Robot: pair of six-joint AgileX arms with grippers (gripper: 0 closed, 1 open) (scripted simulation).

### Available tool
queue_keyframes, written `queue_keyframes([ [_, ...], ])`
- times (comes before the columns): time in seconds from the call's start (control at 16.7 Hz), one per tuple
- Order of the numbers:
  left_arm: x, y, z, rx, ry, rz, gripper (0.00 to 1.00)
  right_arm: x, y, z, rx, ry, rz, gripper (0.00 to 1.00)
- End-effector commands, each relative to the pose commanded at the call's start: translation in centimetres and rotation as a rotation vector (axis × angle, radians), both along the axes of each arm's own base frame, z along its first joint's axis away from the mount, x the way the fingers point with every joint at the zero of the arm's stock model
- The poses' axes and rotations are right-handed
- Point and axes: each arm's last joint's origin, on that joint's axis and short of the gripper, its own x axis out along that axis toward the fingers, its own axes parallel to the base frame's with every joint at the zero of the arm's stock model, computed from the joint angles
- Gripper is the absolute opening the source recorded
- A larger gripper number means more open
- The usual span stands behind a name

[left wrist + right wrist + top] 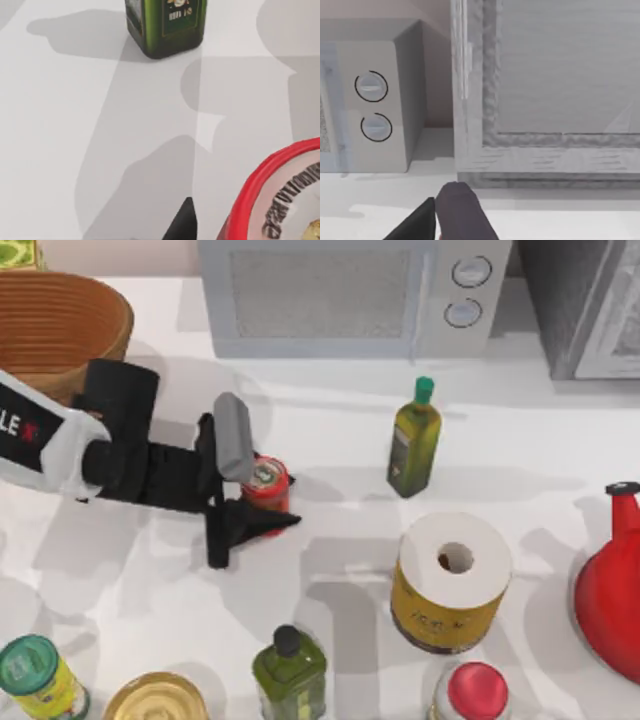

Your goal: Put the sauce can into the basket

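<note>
My left gripper [262,502] is sitting around the sauce can [267,482] mid-tabletop, can't tell if it's clamping yet; the basket [60,325] is waiting far left, so lifting and dropping remain

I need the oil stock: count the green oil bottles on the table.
2. One green-capped oil bottle stands near the middle, in front of the microwave; one black-capped oil bottle stands at the near edge. Others may lie outside the pictures.
</note>
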Motion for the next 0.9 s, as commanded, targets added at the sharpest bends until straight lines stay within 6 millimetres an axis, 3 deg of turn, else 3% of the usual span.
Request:
queue_keyframes([
  [0.24,0.7,-0.3,3.8,-0.008,-0.029,0.069,0.00,0.0,0.0,0.0,0.000,0.000,0.000,1.00],
  [0.42,2.0,1.0,9.3,0.004,-0.106,0.243,0.00,0.0,0.0,0.0,0.000,0.000,0.000,1.00],
  [0.66,2.5,5.5,17.6,0.024,-0.175,0.648,0.00,0.0,0.0,0.0,0.000,0.000,0.000,1.00],
  [0.9,1.1,11.0,22.7,0.006,-0.096,1.133,0.00,0.0,0.0,0.0,0.000,0.000,0.000,1.00],
])
